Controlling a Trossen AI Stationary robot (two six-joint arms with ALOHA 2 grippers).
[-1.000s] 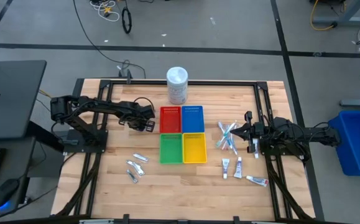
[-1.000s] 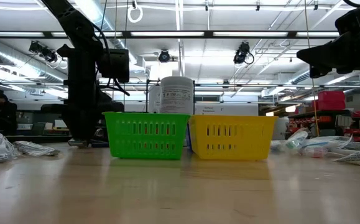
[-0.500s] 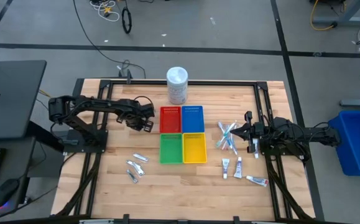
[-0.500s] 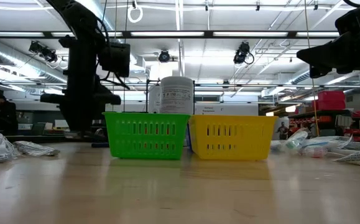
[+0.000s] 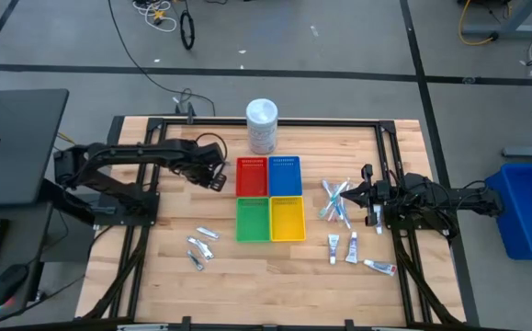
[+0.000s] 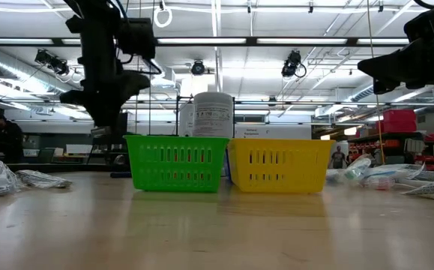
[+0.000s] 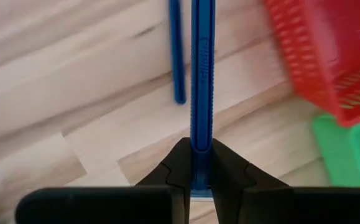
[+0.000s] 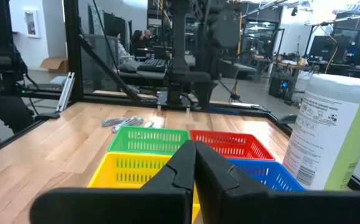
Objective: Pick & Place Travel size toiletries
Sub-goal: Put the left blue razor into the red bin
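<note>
My left gripper (image 5: 214, 175) hangs above the table just left of the red tray (image 5: 252, 176), shut on a slim dark-blue stick (image 7: 202, 74). A second blue stick (image 7: 177, 56) lies flat on the wood below it. Silvery sachets (image 5: 201, 246) lie at the near left. Pale toothbrush-like sticks (image 5: 336, 200) and small white tubes (image 5: 350, 248) lie at the right. My right gripper (image 5: 365, 193) waits shut and level at the right edge, beside those sticks. My left gripper pinches the dark-blue stick near one end (image 7: 201, 155) between its two fingers. The fingers come from above, pointing steeply down. The rest of the stick juts out beyond the fingers, lifted clear of the table.
Red, blue (image 5: 285, 176), green (image 5: 253, 220) and yellow (image 5: 288, 219) trays form a square block at the table's middle. A tall white tub (image 5: 262, 126) stands behind them at the far edge. Bare wood lies left of the trays and along the near edge.
My left gripper has risen from the table beside the red tray, still shut on the dark-blue stick, and has rolled a little. The stick has come up with it, clear of the wood. The other blue stick has stayed on the table.
</note>
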